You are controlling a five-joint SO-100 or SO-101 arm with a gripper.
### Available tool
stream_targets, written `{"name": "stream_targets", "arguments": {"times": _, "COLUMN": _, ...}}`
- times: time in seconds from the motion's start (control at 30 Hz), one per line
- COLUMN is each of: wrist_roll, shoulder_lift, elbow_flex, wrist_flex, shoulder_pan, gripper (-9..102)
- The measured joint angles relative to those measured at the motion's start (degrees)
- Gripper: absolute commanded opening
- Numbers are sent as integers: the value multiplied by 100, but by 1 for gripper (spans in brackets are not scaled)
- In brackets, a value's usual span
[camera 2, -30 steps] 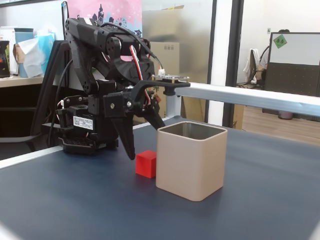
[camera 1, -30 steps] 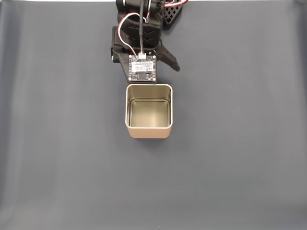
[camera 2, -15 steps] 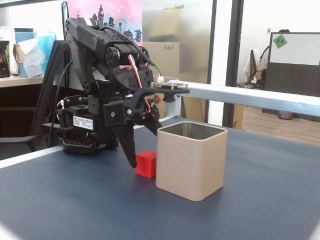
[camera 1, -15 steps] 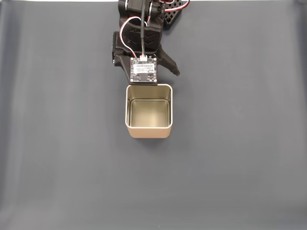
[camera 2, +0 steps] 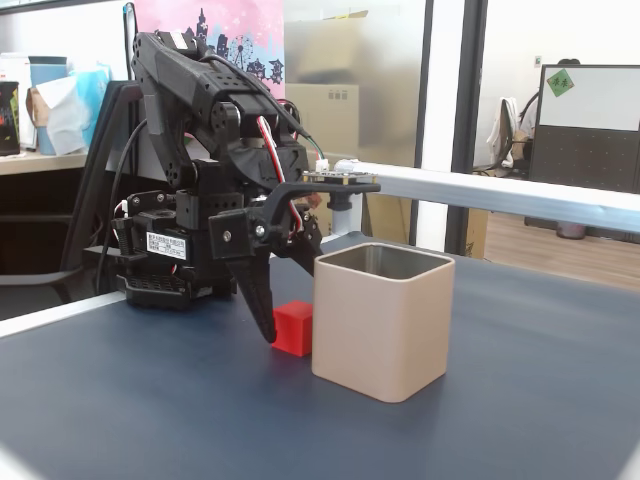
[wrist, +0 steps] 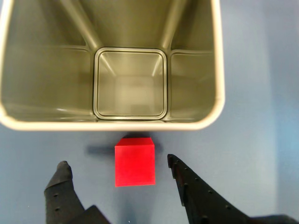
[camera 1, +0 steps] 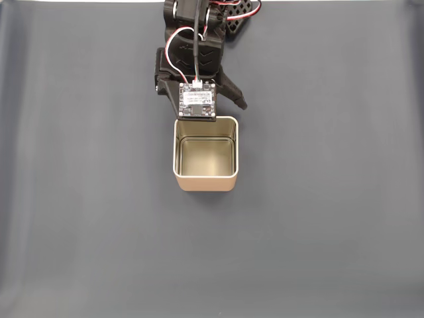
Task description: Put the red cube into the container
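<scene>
One matte red cube [wrist: 135, 161] between the wide-spread gripper [wrist: 119, 169] fingers, beside the container [wrist: 216, 70]

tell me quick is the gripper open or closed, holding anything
Gripper: open, holding nothing; its jaws straddle the red cube on the table, just short of the container.

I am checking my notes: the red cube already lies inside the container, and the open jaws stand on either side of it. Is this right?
Not quite. The red cube is not inside the container; the wrist view shows it on the table just outside the container's near wall, and the container is empty. The rest holds: the gripper is open, with its jaws on either side of the cube.
</scene>
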Motion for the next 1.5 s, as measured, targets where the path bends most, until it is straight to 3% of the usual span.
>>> {"name": "stream_targets", "arguments": {"times": 0.57, "wrist_roll": 35, "shoulder_lift": -26, "elbow_flex": 26, "wrist_flex": -193, "shoulder_pan": 0, "gripper": 32}}
{"name": "stream_targets", "arguments": {"times": 0.73, "wrist_roll": 176, "shoulder_lift": -26, "elbow_flex": 26, "wrist_flex": -193, "shoulder_pan": 0, "gripper": 24}}
{"name": "stream_targets", "arguments": {"times": 1.03, "wrist_roll": 290, "shoulder_lift": -26, "elbow_flex": 26, "wrist_flex": -167, "shoulder_pan": -9, "gripper": 0}}
{"name": "stream_targets", "arguments": {"times": 1.5, "wrist_roll": 448, "shoulder_lift": -70, "elbow_flex": 26, "wrist_flex": -141, "shoulder_pan": -26, "gripper": 0}}
